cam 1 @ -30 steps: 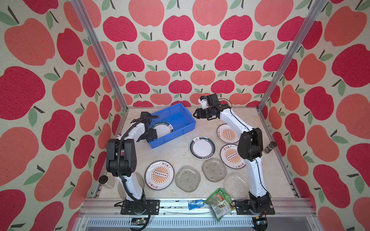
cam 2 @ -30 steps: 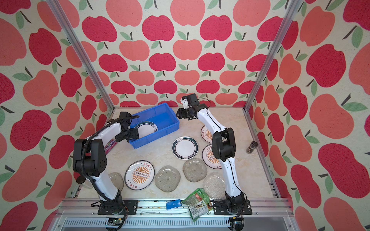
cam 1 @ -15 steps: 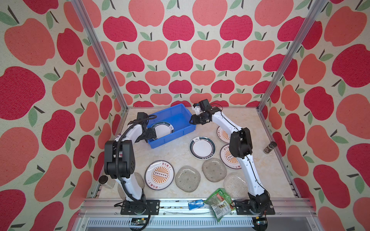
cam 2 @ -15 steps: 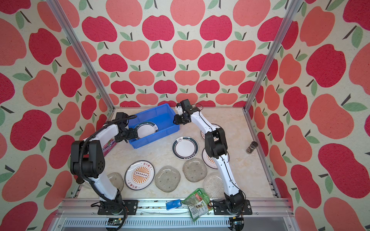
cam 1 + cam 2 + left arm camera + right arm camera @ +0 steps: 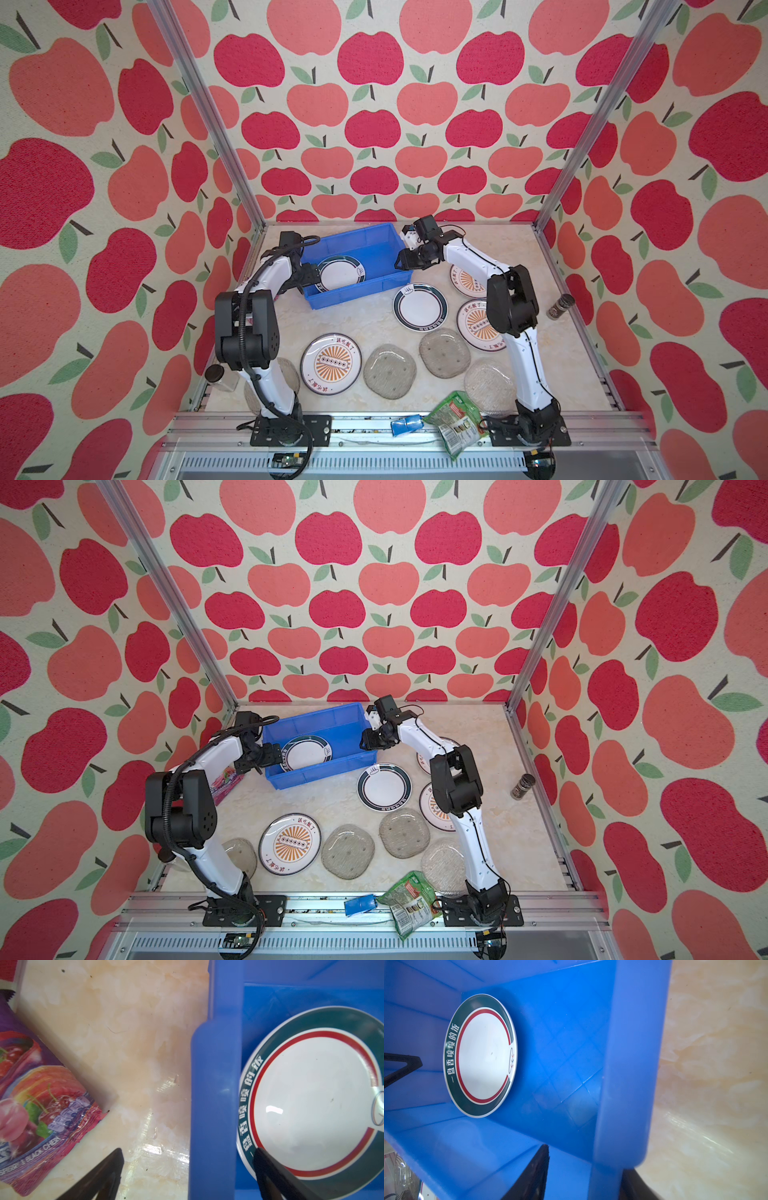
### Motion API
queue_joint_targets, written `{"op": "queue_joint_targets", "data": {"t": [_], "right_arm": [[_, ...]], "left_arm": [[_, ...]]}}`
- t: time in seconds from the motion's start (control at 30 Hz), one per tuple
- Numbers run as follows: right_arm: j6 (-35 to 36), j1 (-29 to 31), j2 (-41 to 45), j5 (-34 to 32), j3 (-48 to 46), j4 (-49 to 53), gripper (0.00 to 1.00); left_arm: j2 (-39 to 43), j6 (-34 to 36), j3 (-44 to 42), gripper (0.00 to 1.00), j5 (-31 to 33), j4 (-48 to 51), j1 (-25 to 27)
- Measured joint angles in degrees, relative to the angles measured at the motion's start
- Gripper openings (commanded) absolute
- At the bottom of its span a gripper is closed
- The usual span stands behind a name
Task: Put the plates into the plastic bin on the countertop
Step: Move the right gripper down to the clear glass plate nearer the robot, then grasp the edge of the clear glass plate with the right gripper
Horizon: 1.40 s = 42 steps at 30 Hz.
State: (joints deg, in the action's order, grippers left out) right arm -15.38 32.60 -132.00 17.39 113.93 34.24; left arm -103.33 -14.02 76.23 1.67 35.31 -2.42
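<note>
Left wrist view shows my left claw [image 5: 188,1151] spread across a wall of the blue bin [image 5: 214,1064], near the dark-rimmed plate [image 5: 311,1105] inside it. My right claw [image 5: 587,1159] straddles the opposite wall; whether it pinches, I cannot tell.

Your countertop [image 5: 365,328] carries the plastic bin [image 5: 357,291] toward the back. A dark-rimmed plate [image 5: 420,306] lies just beside the bin's front corner. Sunburst plates [image 5: 331,363] and glass plates [image 5: 390,371] (all lying flat) spread in front of the bin. A purple packet [image 5: 224,785] sits beside its left-arm end.
</note>
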Motion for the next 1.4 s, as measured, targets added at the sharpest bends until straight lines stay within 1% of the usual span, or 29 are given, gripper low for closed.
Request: {"op": "queue_joint_targets", "data": {"t": [0.1, 0.2, 0.3, 0.4, 0.47, 0.57, 0.63, 0.73, 0.83, 0.93, 1.13, 1.4], "right_arm": [[0.2, -0.3, 0.4, -0.6, 2.0, 0.2, 0.58], [0.4, -1.0, 2.8, -1.9, 1.9, 0.0, 0.59], [1.0, -2.4, 8.7, -3.7, -2.1, -1.3, 0.59], [2.7, -3.9, 16.3, -4.7, -7.3, -1.7, 0.55], [4.2, -4.7, 20.9, -4.5, -10.6, -1.6, 0.54], [6.8, -4.1, 26.9, -2.9, -16.0, -0.7, 0.53], [8.9, -2.1, 30.1, -1.1, -20.1, 1.2, 0.52], [11.6, 2.2, 32.5, 1.5, -24.6, 5.1, 0.5], [14.1, 6.5, 32.7, 4.1, -26.9, 9.6, 0.5], [16.1, 9.3, 32.5, 6.5, -28.7, 13.1, 0.49], [17.9, 13.2, 29.2, 8.5, -31.2, 16.4, 0.49], [18.8, 15.8, 21.6, 9.8, -33.1, 16.6, 0.48]], "left_arm": [[0.1, -0.5, 2.0, 0.99, 0.8, 0.0, 0.0], [1.9, -1.4, 2.4, 0.99, 2.1, 0.1, 0.0], [6.0, -2.0, 2.4, 0.99, 3.7, 0.3, 0.3], [12.1, -2.2, 1.8, 0.99, 4.3, 0.1, 1.5], [16.3, -2.5, 0.8, 0.99, 2.4, -0.2, 2.4], [21.4, -3.1, -0.6, 0.99, -3.1, -0.8, 3.3], [23.3, -3.7, -1.2, 0.99, -7.6, -1.4, 3.8], [23.5, -4.4, -1.3, 0.99, -12.2, -1.4, 5.8], [22.7, -4.4, -1.4, 0.99, -14.9, -1.4, 8.5], [21.9, -4.5, -2.5, 0.99, -16.6, -2.1, 9.7], [21.2, -4.8, -6.7, 0.99, -17.8, -4.7, 9.7], [21.2, -4.7, -7.3, 0.99, -18.2, -6.1, 9.6]]}}
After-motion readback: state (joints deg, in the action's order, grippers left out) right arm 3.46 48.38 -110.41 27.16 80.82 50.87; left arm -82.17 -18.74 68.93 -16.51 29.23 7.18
